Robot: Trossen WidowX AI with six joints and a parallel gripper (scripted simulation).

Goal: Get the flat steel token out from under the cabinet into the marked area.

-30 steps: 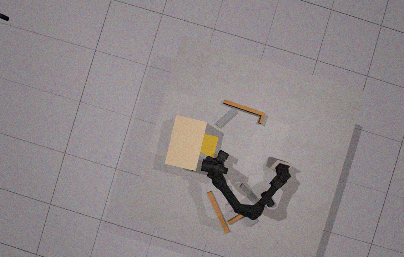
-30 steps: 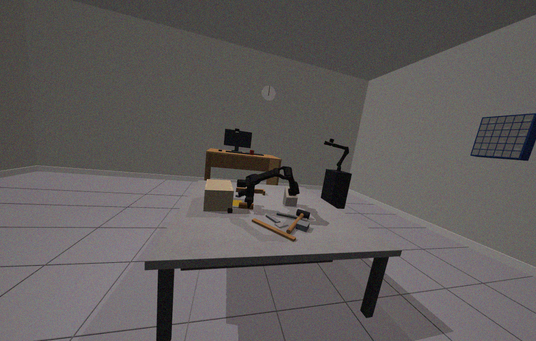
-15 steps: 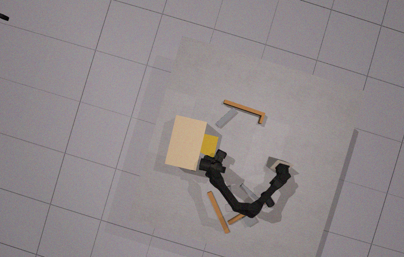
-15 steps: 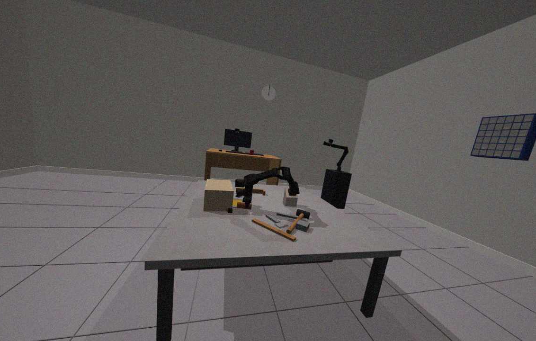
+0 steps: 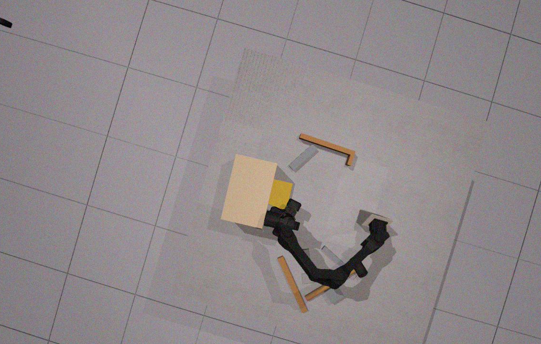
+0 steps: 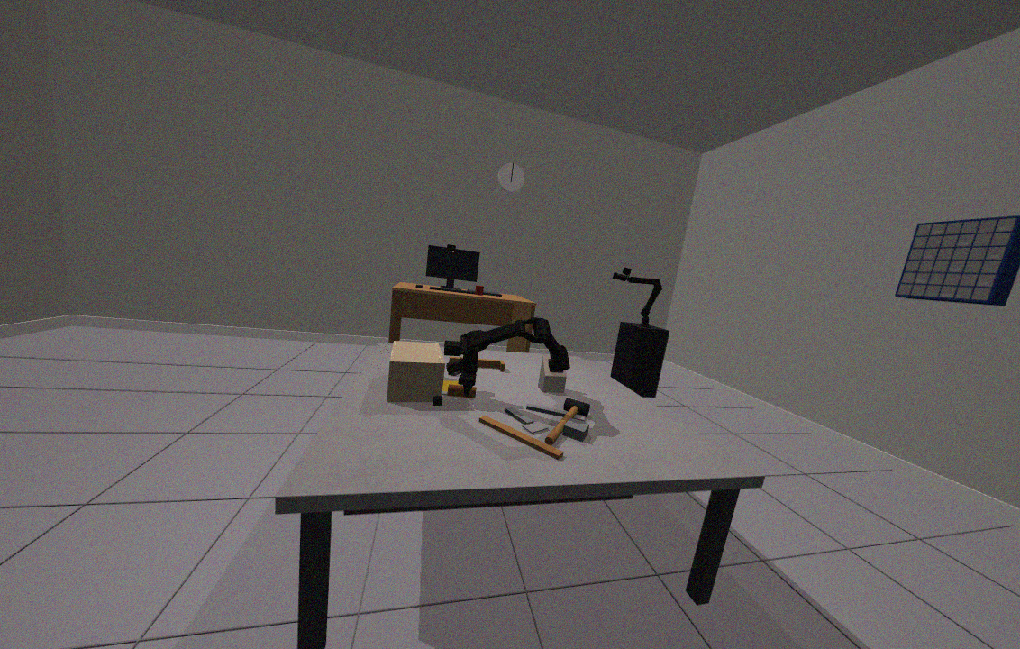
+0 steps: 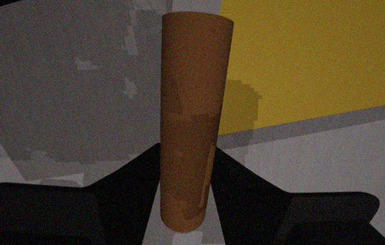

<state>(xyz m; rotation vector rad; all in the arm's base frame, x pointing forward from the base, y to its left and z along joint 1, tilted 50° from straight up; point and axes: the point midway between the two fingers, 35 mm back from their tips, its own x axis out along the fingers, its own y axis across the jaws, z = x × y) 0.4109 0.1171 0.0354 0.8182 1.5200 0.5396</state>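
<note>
My gripper [image 6: 467,392] [image 7: 186,150] is shut on the round orange-brown handle [image 6: 456,390] [image 7: 192,75] of a tool. The handle lies low over the table, close to the cabinet front and beside the yellow marked area [image 5: 281,193] [image 7: 315,61]. The cabinet [image 5: 249,190] [image 6: 415,376] is a pale beige box. The tool's far part is hidden beyond the handle; I cannot tell how far it reaches under the cabinet. The steel token is not visible in any view. No token shows on the visible part of the yellow area.
An L-shaped wooden piece [image 5: 328,144] and a flat grey bar [image 5: 303,158] lie beyond the yellow area. A wooden stick [image 5: 292,284] [image 6: 520,436], a mallet [image 6: 564,425], a grey block [image 6: 576,431] and thin grey pieces lie on the other side, partly beneath my arm. A small black object [image 6: 437,400] is by the cabinet's corner.
</note>
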